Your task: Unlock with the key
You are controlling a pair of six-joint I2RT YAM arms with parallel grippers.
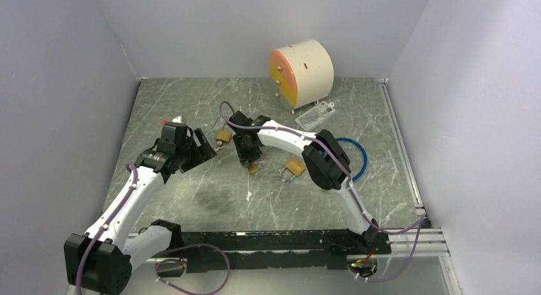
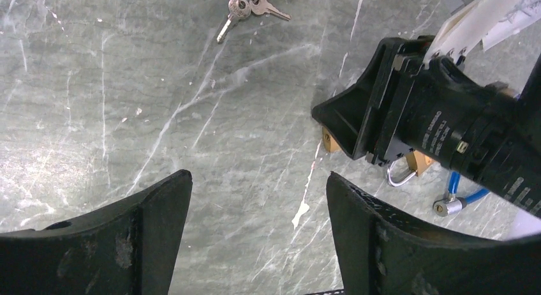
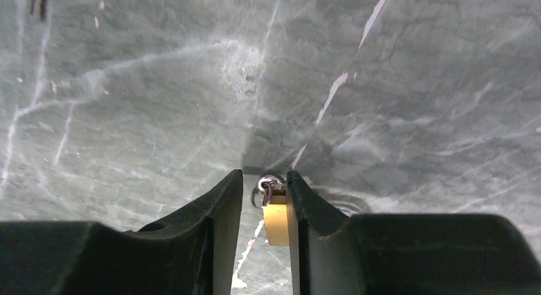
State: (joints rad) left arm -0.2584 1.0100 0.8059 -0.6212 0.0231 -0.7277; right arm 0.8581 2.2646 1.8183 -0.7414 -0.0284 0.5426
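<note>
A small brass padlock [image 3: 275, 219] with a ring at the end of its body stands between the fingers of my right gripper [image 3: 265, 180]. It touches the right finger, and a gap shows to the left finger. That gripper [image 1: 250, 162] is low over the table's middle, with the padlock [image 1: 253, 168] at its tips. A bunch of keys [image 2: 239, 7] lies on the table beyond my left gripper [image 2: 258, 177], which is open and empty above bare table. The left gripper [image 1: 205, 147] sits just left of the right one.
A second padlock [image 1: 293, 167] lies right of the right gripper, and a third padlock [image 1: 223, 135] is near the keys. A blue cable loop [image 1: 354, 156], a white card [image 1: 314, 116] and a cream drum with an orange face [image 1: 301, 68] are at the back right.
</note>
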